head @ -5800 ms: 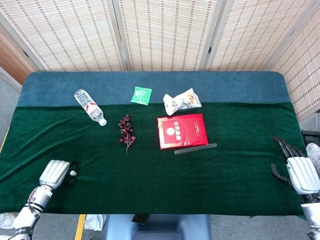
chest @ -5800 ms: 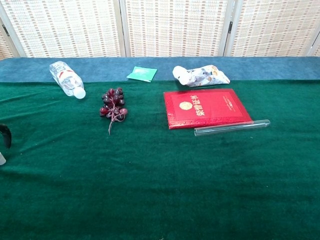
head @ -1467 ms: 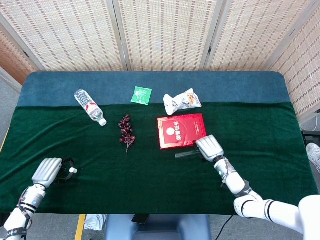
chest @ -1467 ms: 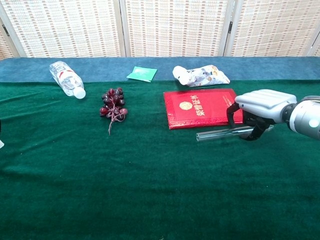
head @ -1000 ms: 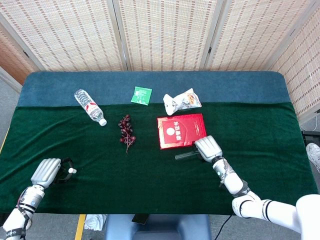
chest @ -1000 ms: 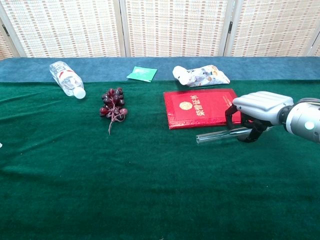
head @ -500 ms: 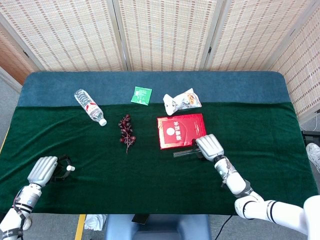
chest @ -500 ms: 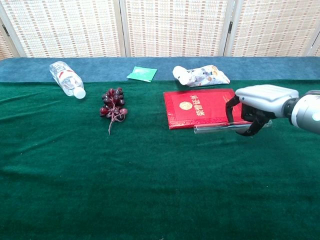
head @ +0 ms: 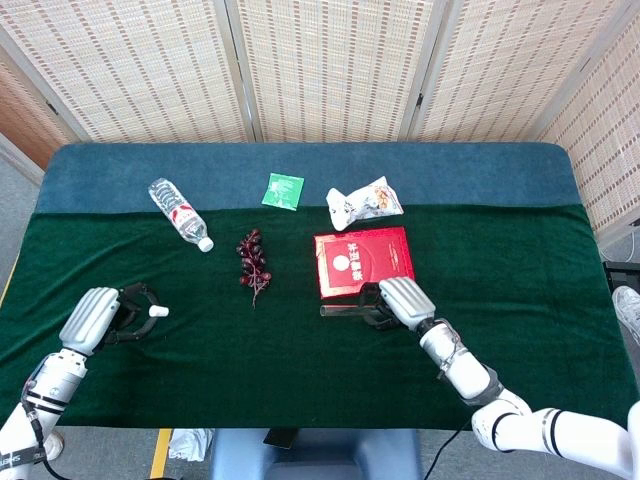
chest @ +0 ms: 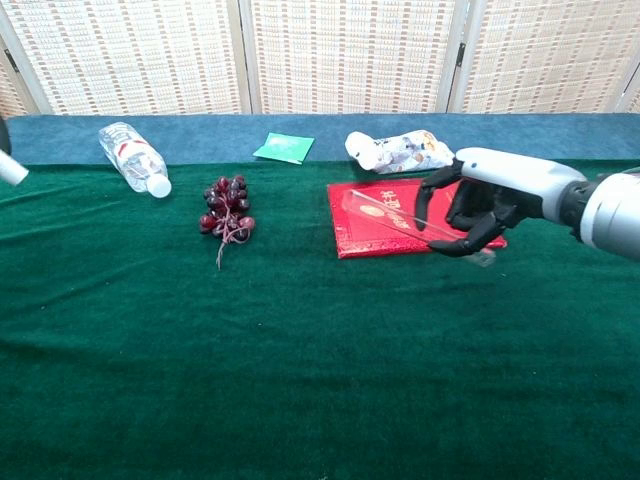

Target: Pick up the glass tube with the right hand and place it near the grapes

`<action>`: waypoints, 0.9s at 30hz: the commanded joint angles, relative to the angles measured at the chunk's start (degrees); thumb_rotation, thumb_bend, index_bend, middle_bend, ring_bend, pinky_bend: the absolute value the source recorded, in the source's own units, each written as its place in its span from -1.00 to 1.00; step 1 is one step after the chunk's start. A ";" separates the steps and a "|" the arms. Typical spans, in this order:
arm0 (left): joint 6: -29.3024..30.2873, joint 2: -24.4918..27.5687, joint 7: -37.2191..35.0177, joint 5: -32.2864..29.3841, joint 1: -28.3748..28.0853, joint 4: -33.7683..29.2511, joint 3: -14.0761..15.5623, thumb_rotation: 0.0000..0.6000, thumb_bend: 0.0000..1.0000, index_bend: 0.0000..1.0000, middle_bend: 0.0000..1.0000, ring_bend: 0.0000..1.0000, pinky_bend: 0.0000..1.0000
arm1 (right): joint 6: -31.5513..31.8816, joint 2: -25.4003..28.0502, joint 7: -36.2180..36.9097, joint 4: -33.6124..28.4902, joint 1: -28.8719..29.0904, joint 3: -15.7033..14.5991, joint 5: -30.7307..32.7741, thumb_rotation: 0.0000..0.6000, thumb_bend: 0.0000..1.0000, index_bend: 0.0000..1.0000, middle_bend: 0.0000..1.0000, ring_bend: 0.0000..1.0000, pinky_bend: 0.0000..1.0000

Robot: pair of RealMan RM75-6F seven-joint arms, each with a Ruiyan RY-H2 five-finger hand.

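Holding the glass tube above the red booklet

I am gripping the glass tube (chest: 405, 216) in my right hand (chest: 478, 208), my dark fingers (chest: 455, 243) curling under and around it while the pale back of the hand is facing up. The tube is hanging clear of the table, slanting across the front part of the red booklet (chest: 372, 228), with its free end pointing toward the grapes (chest: 227, 208) and its other end poking out just past my hand. In the head view the tube (head: 340, 310) is showing just below the booklet's (head: 358, 258) near edge. The grapes are lying well apart from the tube on the green cloth (chest: 300, 360), with the booklet between them and my hand.

My left hand (head: 100, 315) is hovering low over the near left part of the cloth, its fingers curling loosely; it is holding a small white object.

A plastic bottle (head: 179, 212), a green packet (head: 283, 190) and a crumpled snack bag (head: 364, 202) are lying along the far side.
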 commanded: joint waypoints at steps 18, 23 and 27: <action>-2.65 -2.38 4.55 3.27 -7.83 -7.00 -3.12 1.00 0.04 0.18 1.00 0.77 0.60 | -1.11 -6.70 4.33 -5.09 3.48 3.91 2.12 1.00 0.27 0.64 1.00 1.00 1.00; -1.27 -3.54 5.38 4.48 -7.94 -7.12 -2.69 1.00 0.04 0.18 1.00 0.77 0.60 | -0.76 -7.97 3.99 -5.13 4.07 4.49 3.04 1.00 0.27 0.64 1.00 1.00 1.00; -0.17 -4.21 7.35 5.71 -7.80 -7.11 -1.98 1.00 0.04 0.19 1.00 0.77 0.60 | -0.73 -8.78 3.59 -4.81 4.53 4.64 3.58 1.00 0.27 0.64 1.00 1.00 1.00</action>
